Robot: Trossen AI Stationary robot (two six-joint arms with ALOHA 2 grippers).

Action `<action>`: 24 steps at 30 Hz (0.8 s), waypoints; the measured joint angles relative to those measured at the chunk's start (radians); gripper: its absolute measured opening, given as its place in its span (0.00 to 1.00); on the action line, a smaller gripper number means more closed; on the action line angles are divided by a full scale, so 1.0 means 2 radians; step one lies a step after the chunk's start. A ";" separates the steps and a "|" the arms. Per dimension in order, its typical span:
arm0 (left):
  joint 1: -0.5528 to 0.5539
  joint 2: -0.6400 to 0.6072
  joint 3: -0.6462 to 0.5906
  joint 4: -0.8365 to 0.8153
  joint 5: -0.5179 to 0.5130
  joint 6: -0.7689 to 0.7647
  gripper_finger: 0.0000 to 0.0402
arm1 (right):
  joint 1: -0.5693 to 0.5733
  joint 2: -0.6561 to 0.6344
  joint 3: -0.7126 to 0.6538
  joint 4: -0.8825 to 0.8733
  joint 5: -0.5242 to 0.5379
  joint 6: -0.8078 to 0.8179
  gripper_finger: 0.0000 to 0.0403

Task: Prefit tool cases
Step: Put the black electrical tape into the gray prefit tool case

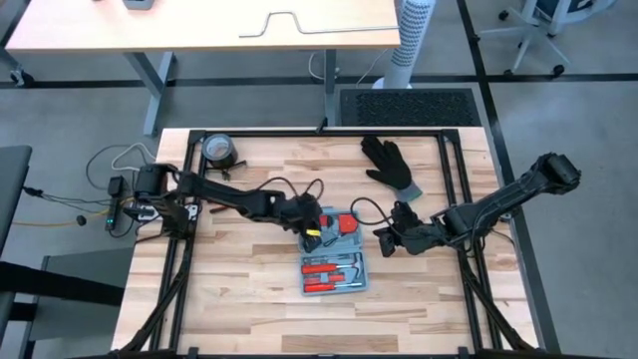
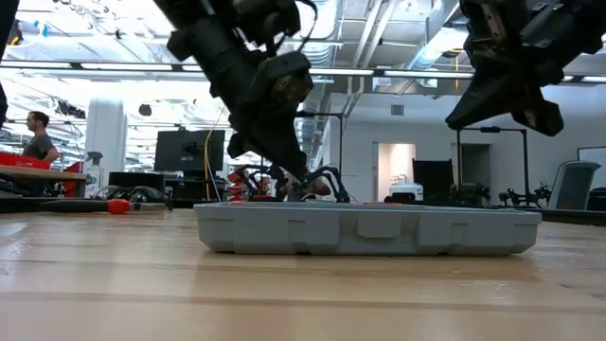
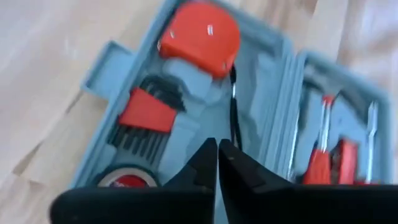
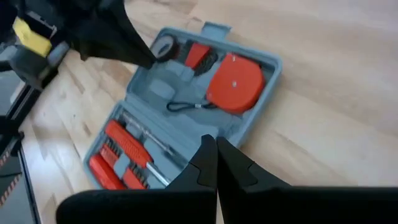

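1. Lying open and flat on the wooden bench [image 1: 249,299] is the blue-grey tool case [image 1: 335,261], near the middle.
2. Left end effector [image 3: 217,155] hangs over the case's upper half, by the orange tape measure [image 3: 200,36], fingers pressed together.
3. Right end effector [image 4: 216,152] hovers just beside the case, fingers also together, seemingly holding nothing.
4. Black glove [image 1: 391,164] lies well apart

Bright even overhead light, soft shadows, ceiling glare, both wrist views motion-blurred
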 joint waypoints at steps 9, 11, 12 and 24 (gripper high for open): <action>0.016 -0.085 -0.176 0.246 -0.027 -0.143 0.00 | -0.004 0.000 -0.002 -0.001 -0.001 0.007 0.00; 0.017 -0.099 -0.218 0.319 -0.038 -0.180 0.00 | -0.009 0.000 -0.002 -0.001 0.000 0.002 0.00; 0.018 -0.100 -0.237 0.356 -0.041 -0.198 0.00 | -0.012 0.000 -0.002 0.000 0.000 -0.001 0.00; 0.017 -0.099 -0.282 0.412 -0.035 -0.238 0.00 | -0.054 0.000 -0.001 0.004 -0.008 -0.021 0.00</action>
